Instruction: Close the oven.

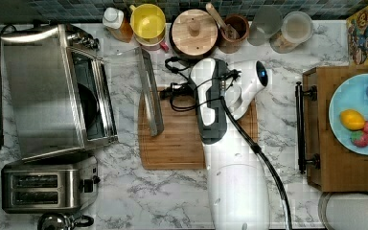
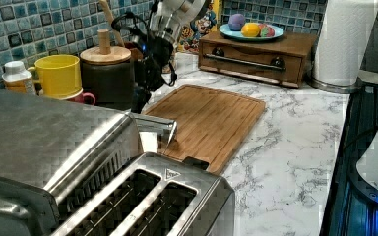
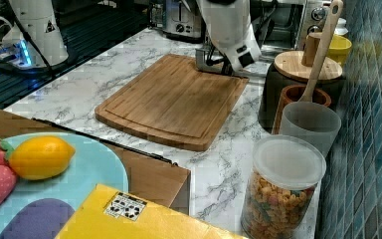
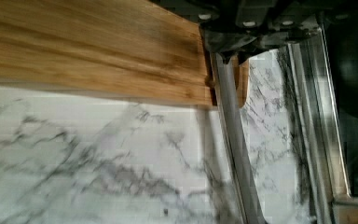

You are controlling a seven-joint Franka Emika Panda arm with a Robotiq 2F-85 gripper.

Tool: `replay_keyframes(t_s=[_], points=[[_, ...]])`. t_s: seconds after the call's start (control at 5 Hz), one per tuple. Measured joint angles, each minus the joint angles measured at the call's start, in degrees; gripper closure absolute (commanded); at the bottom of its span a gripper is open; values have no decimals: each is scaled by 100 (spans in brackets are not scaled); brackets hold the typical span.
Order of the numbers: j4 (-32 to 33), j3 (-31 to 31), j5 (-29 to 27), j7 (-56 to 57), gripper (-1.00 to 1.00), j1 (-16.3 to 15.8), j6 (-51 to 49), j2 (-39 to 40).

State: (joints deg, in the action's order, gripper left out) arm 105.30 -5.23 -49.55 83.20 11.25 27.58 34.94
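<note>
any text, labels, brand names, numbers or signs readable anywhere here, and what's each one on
No word or number reads clearly.
Triangle warning sign, no words: on top of the toaster.
Triangle sign on the white robot base: its content is too small to read.
Black-and-white code sticker on the yellow box: too blurred.
Cartoon print on the cereal box: lettering unreadable.

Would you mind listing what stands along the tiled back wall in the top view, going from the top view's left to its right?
White-capped amber bottle → yellow plastic mug → dark canister with round wooden lid → brown holder with wooden spoon → empty clear plastic cup → lidded clear jar → yellow cereal box.
</note>
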Motion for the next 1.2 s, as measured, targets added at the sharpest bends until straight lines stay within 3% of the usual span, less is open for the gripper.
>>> replay_keyframes(t_s=[0.6,1.2], points=[[-84,-237,-95,0,100,248,-158,227],[-218,-409,-375,0,100,252,-264,442]])
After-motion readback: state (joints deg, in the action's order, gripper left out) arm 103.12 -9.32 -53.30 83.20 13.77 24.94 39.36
